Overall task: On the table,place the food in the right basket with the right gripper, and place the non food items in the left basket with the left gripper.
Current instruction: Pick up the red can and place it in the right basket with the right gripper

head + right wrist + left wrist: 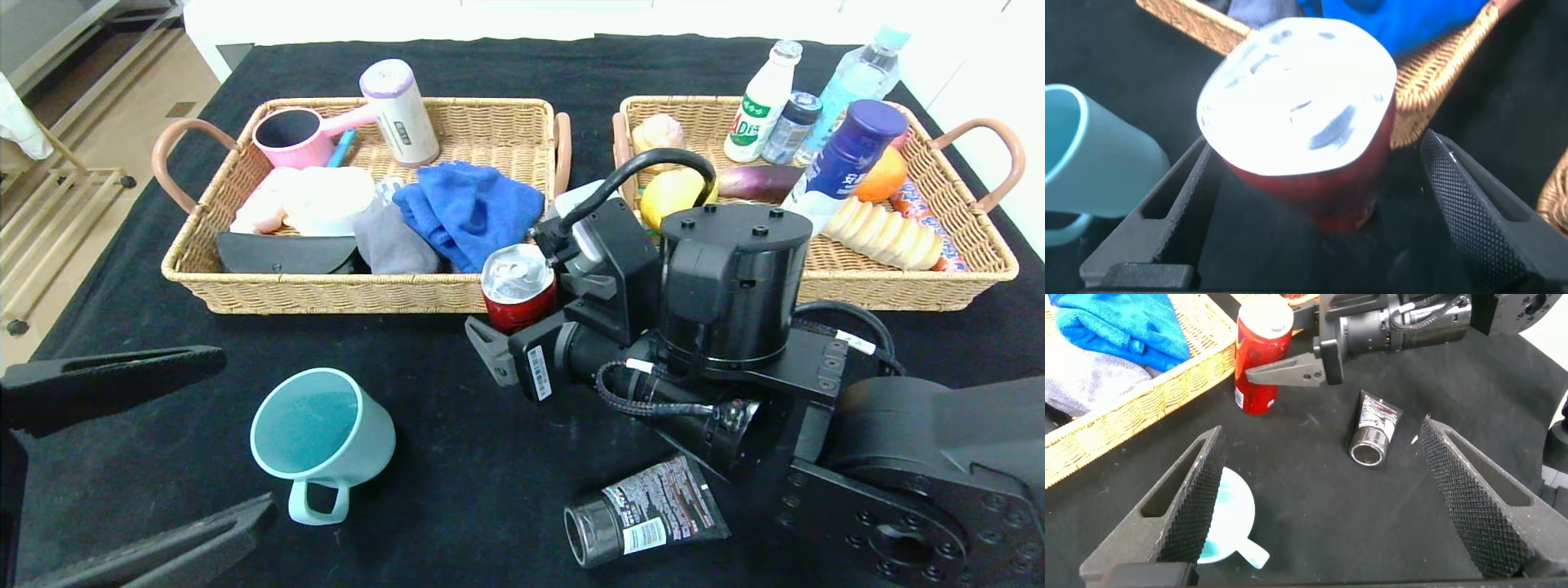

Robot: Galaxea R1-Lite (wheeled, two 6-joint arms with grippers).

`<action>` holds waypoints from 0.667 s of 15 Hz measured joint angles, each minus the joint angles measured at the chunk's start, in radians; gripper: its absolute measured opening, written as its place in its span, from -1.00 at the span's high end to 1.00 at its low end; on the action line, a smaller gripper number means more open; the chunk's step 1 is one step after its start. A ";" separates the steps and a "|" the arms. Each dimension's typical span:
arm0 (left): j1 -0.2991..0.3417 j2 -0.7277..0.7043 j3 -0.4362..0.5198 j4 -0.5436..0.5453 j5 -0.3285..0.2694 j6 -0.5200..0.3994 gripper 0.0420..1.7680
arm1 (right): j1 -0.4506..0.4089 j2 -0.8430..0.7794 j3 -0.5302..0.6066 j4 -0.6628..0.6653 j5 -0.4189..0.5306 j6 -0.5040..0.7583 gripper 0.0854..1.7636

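A red drink can [518,286] stands upright on the black table just in front of the left basket [326,300]. My right gripper [510,328] is open with a finger on each side of the can [1306,139], not closed on it. My left gripper [245,433] is open and empty at the front left, above a teal mug [322,437] standing upright. A black tube [645,514] lies at the front centre. The left wrist view shows the can [1259,359], the tube [1376,425] and the mug [1229,523].
The left basket holds a blue cloth [469,208], a pink scoop, a roll and other items. The right basket [898,294] holds bottles, fruit and bread. The right arm [735,327] spans the table's middle right.
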 joint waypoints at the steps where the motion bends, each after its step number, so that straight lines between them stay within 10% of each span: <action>1: 0.000 0.000 0.000 0.000 0.000 0.000 -0.94 | -0.001 0.005 -0.006 -0.006 -0.001 0.000 -0.93; 6: 0.000 0.001 0.001 0.000 0.000 0.000 -0.94 | -0.010 0.018 -0.022 -0.009 -0.001 0.000 -0.94; 10: 0.000 0.004 0.002 -0.002 0.000 0.000 -0.94 | -0.013 0.019 -0.021 -0.022 -0.001 -0.001 -0.26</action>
